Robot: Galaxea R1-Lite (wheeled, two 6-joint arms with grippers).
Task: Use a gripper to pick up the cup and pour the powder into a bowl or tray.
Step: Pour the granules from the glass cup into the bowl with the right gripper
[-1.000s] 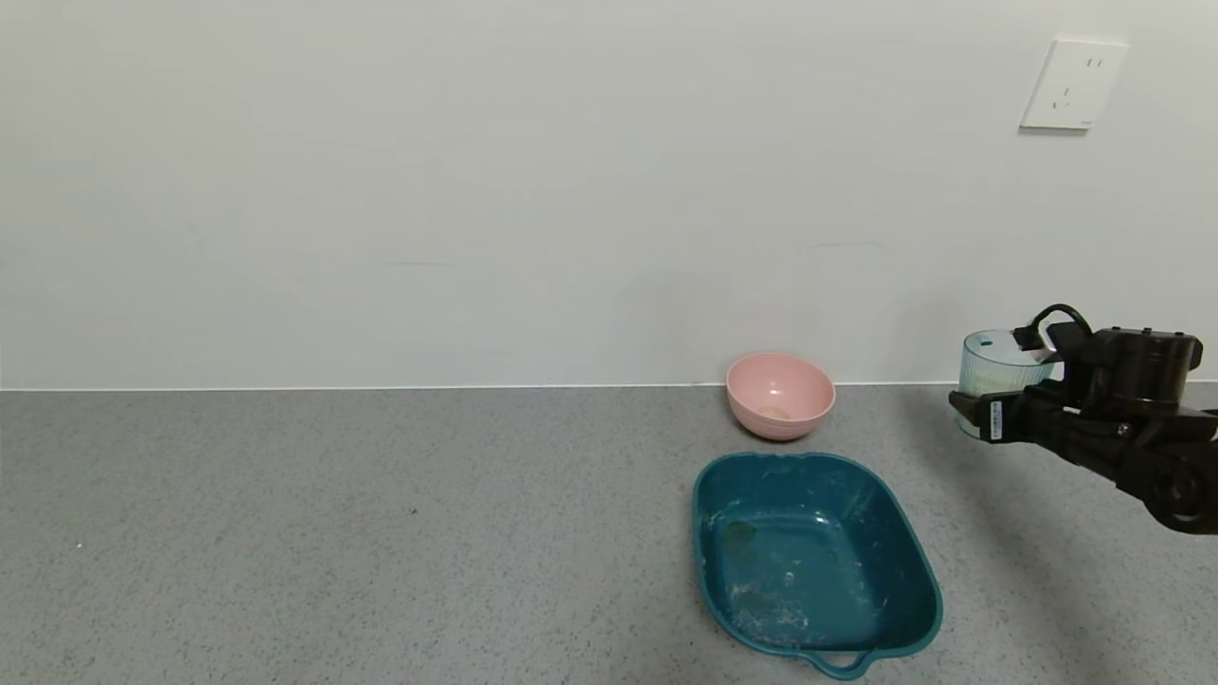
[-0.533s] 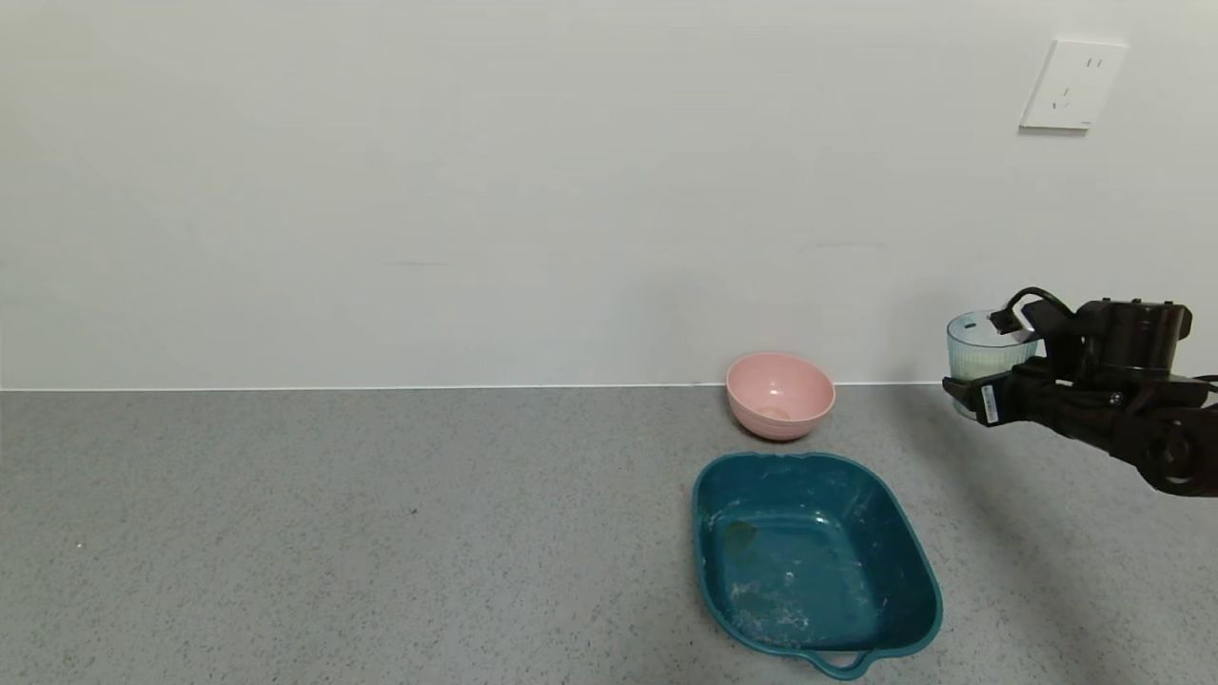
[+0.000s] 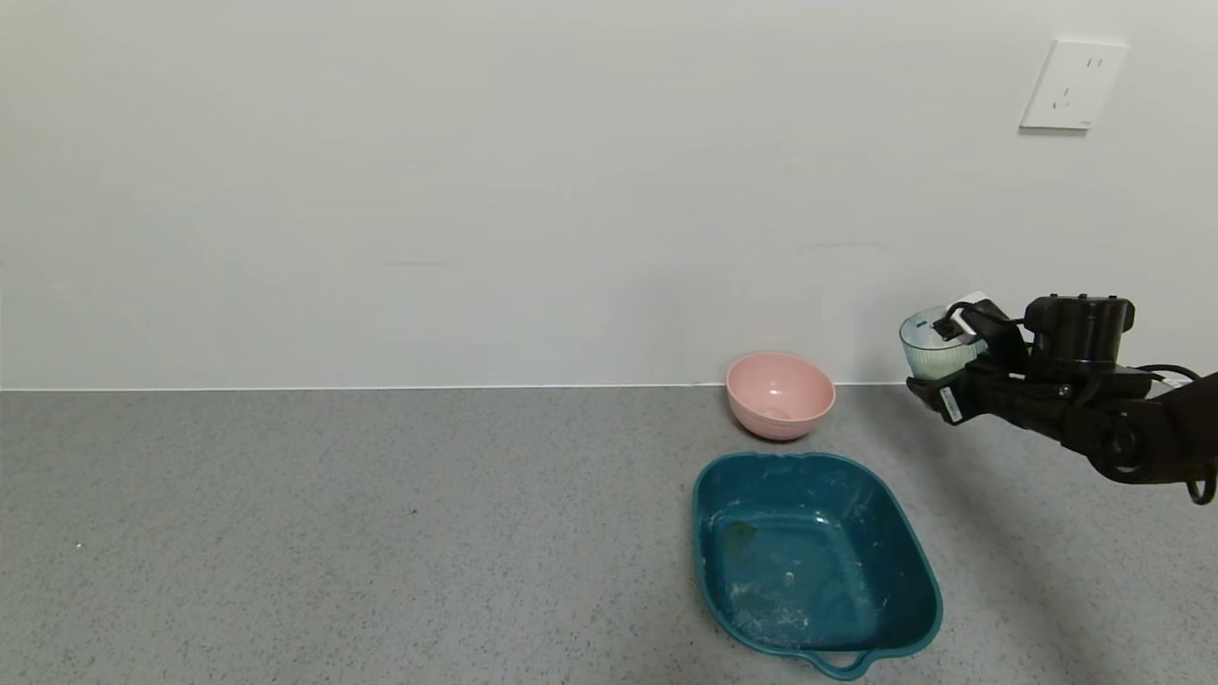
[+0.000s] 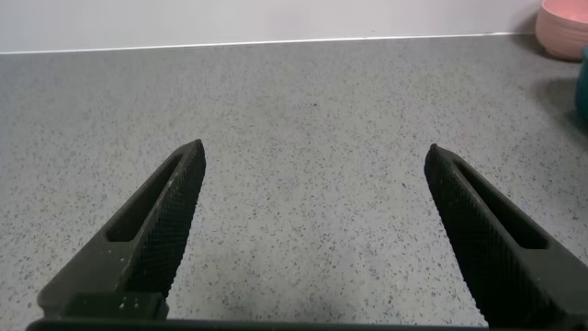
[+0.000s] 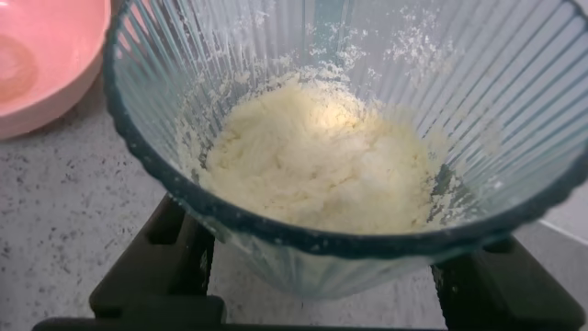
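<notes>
**Cup of powder held aloft at the right edge, bowl and tray waiting below**

Broadly, a grey speckled countertop [image 3: 333, 533] fills the lower half of the head view, meeting a plain pale wall [image 3: 476, 190] along a line across mid-frame. A white wall socket [image 3: 1072, 84] sits in the upper right corner.

Next in size, a dark teal square tray [image 3: 913, 561] with a handle lies in the lower right of centre, its floor smeared with white residue. Just beyond it, near the wall line, stands the pink bowl [image 3: 780, 395], upright, apart from the tray.

At the right edge of the frame, about level with the wall line, the right gripper [image 3: 952, 376] reaches in from the right on its black arm. Its fingers are closed around the cup [image 3: 928, 347], which is clear of the countertop and tipped slightly toward the left of the frame. The cup hangs to the right of the bowl, well apart from it, and higher than its rim.

The right wrist view looks straight into the cup [image 5: 340, 156]: the powder [image 5: 322, 165] is heaped in its bottom, with dustings clinging to the ribbed wall. Part of the bowl [image 5: 46, 55] shows in the upper left corner there.

The left gripper [image 4: 312, 239] hovers over bare countertop, its two fingers spread wide with nothing between them; the bowl [image 4: 562, 28] peeks in at the upper right corner.
</notes>
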